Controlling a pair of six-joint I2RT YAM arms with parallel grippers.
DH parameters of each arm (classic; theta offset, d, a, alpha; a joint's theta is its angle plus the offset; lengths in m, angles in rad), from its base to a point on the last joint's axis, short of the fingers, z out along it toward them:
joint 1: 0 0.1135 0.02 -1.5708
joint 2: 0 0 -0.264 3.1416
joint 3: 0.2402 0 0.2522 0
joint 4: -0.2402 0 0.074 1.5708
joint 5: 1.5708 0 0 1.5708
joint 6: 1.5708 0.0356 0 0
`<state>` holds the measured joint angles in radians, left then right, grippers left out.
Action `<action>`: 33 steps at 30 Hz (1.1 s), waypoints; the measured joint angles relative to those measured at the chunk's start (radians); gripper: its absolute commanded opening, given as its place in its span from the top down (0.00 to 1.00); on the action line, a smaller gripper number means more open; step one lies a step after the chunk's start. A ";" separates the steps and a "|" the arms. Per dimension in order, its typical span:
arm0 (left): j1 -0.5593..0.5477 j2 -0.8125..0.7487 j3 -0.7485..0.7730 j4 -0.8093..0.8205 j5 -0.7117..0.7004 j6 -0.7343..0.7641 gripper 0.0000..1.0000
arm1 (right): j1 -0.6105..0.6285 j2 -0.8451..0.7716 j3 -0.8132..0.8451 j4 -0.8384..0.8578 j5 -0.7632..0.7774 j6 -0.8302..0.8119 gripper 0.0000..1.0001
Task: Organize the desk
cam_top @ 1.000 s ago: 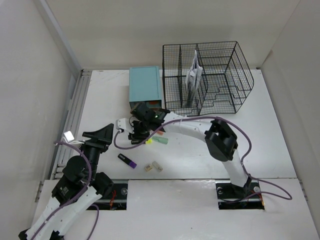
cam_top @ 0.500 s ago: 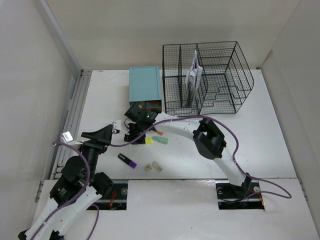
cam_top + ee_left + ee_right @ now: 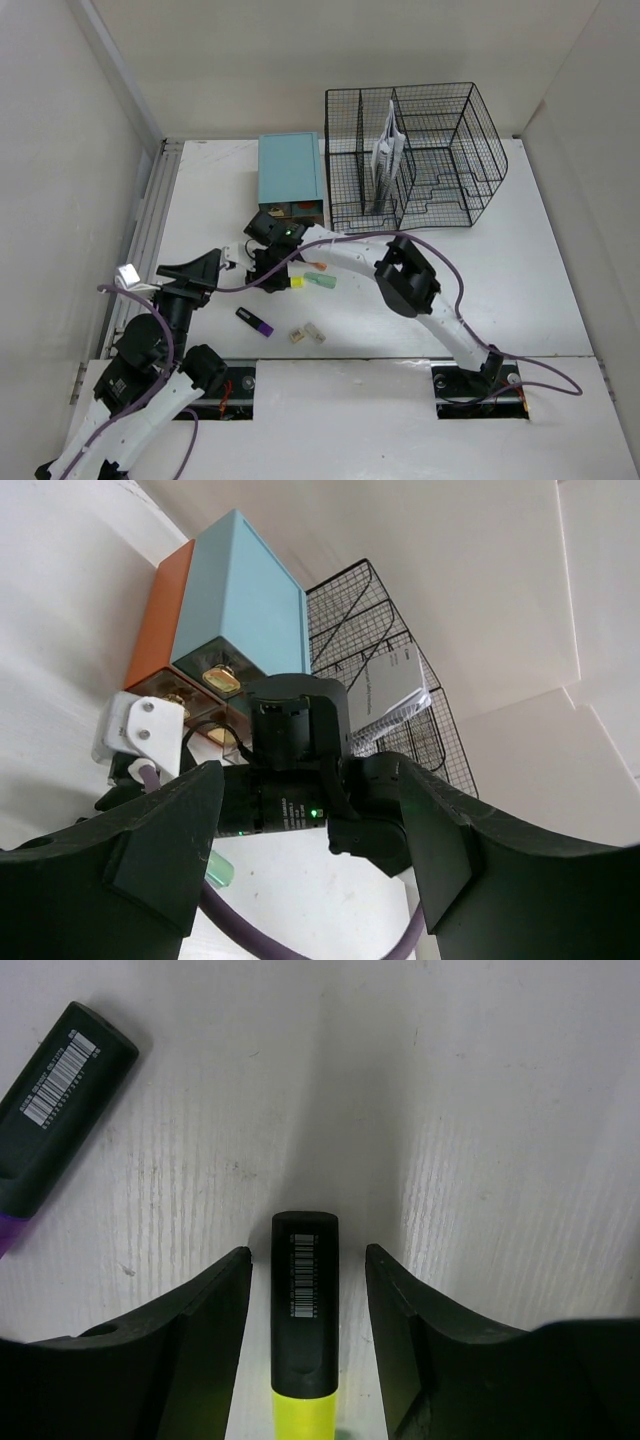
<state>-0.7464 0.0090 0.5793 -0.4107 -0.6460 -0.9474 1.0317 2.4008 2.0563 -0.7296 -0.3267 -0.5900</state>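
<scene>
Right end effector (image 3: 305,1257) straddles highlighter (image 3: 305,1305) lengthwise, black end pointing away.

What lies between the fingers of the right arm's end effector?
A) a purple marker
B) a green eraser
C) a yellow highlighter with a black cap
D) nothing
C: the right wrist view shows the yellow highlighter with a black cap between the open fingers of the right end effector, a gap each side.

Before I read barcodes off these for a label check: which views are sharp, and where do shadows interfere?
Right wrist view: the barcode on the yellow highlighter is sharp; a soft shadow crosses the desk beyond it. Left wrist view: the teal box is crisp, the near fingers dark. Top external view: evenly lit, no glare, barcodes too small.
</scene>
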 measured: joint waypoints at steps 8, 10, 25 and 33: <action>0.000 0.000 0.019 -0.013 -0.004 0.003 0.32 | 0.002 0.074 0.145 -0.131 0.008 -0.016 0.45; 0.000 0.000 0.023 -0.016 -0.008 0.005 0.32 | 0.005 0.079 0.160 -0.162 0.015 -0.026 0.45; 0.000 0.000 0.035 -0.037 -0.013 0.007 0.32 | 0.022 0.082 0.186 -0.275 0.050 -0.065 0.91; 0.000 0.000 0.050 -0.052 -0.018 0.017 0.31 | 0.023 0.074 0.187 -0.271 0.049 -0.065 0.92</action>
<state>-0.7464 0.0086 0.6292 -0.4629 -0.6640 -0.9306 1.0542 2.4752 2.2433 -1.0008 -0.2775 -0.6548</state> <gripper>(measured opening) 0.688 0.338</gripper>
